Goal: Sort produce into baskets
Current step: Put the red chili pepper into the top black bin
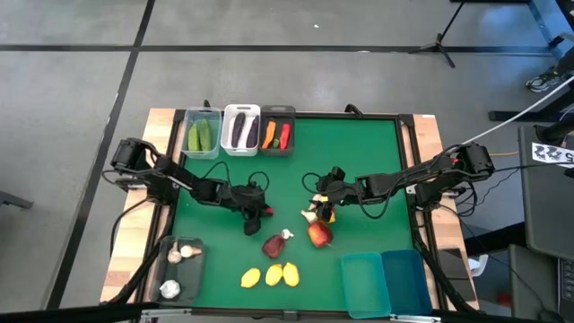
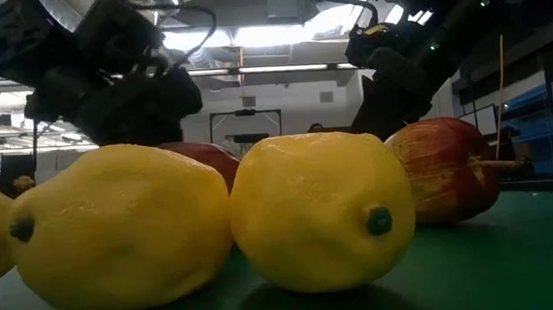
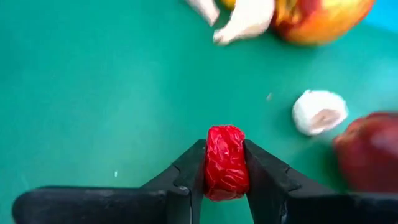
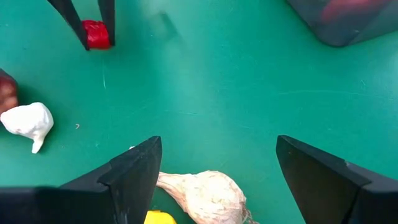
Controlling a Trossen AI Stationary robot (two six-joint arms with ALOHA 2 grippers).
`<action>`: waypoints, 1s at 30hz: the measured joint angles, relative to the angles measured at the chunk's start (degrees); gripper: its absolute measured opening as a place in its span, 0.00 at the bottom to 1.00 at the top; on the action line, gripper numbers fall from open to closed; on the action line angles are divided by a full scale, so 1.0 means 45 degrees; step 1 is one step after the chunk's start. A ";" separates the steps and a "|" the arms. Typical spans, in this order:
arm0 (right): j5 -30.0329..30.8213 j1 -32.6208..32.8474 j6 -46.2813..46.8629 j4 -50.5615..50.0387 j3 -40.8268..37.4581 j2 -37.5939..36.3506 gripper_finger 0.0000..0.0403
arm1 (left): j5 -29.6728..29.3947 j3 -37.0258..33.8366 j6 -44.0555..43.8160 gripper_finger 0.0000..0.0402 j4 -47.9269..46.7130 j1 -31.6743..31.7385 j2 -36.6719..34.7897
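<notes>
Left of centre in the high view, the left gripper (image 3: 227,180) pinches a small red fruit (image 3: 226,160), wrinkled, glossy and oblong, just above the green mat (image 1: 359,161). Right of centre, the right gripper (image 4: 217,168) gapes wide over a rough white garlic bulb (image 4: 208,193).

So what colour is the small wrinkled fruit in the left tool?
Red fruit, clearest in the left wrist view.

green mat (image 1: 359,161) covers the wooden table (image 1: 157,121). grey concrete floor (image 1: 269,76) around it. tripod base (image 1: 439,43) beyond the far edge. black equipment (image 1: 549,188) at right.
</notes>
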 joint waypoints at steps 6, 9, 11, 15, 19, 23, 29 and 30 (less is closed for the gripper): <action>0.0000 -0.0001 0.0000 0.0000 0.0000 0.0000 0.79 | -0.2442 0.0000 -0.0523 0.22 0.0083 0.0495 -0.0995; 0.0000 0.0002 0.0000 0.0004 0.0000 0.0000 0.79 | -0.3753 0.0000 -0.0417 0.22 0.0417 0.0986 -0.1428; 0.0000 0.0000 0.0000 0.0006 0.0000 0.0000 0.79 | -0.4135 0.0005 -0.0017 0.22 0.1086 0.1430 -0.1602; 0.0000 0.0000 0.0000 0.0029 0.0000 0.0000 0.79 | -0.4233 0.0201 0.0648 0.22 0.2202 0.2611 -0.1698; 0.0004 0.0003 0.0000 0.0069 0.0000 0.0000 0.79 | -0.4232 0.0861 0.0705 0.22 0.2177 0.3858 -0.1674; 0.0103 0.0000 0.0000 0.0069 0.0000 0.0000 0.79 | -0.4238 0.1586 0.0880 0.22 0.2046 0.4731 -0.1669; 0.0121 -0.0011 0.0000 0.0069 0.0000 0.0005 0.79 | -0.4564 0.2374 0.2570 0.23 0.1951 0.5558 -0.1669; 0.0126 -0.0011 -0.0002 0.0069 0.0000 0.0005 0.79 | -0.4720 0.2482 0.2620 0.24 0.1736 0.5696 -0.1669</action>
